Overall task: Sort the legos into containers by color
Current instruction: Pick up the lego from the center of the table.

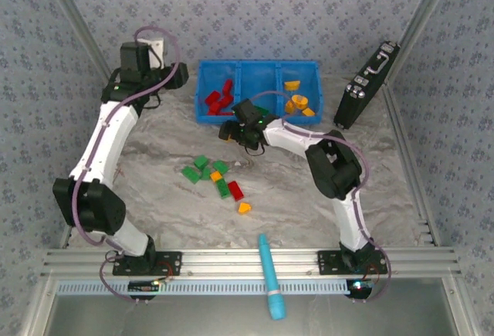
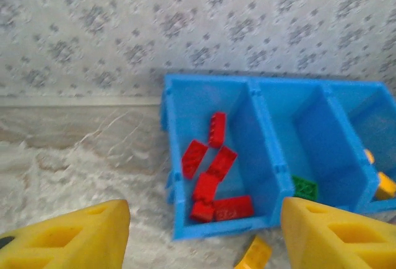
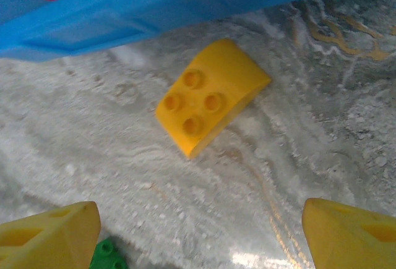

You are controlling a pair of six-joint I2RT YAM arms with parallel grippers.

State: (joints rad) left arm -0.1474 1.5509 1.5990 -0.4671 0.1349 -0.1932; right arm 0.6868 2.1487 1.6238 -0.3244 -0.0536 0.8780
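Right gripper (image 3: pixel 198 238), jaws wide & empty, hovers over yellow lego (image 3: pixel 210 96) lying on table (image 3: pixel 93 157) just beside blue bin (image 3: pixel 154 9) front wall. Best approach: centre on lego, drop straight, avoid wall. Left gripper (image 2: pixel 204 235) also spread, holding nothing.

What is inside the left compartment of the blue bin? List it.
Only red bricks, about six, mostly toward the near end of the left compartment. Its near wall hides the floor strip right behind it, so anything lying low there cannot be seen.
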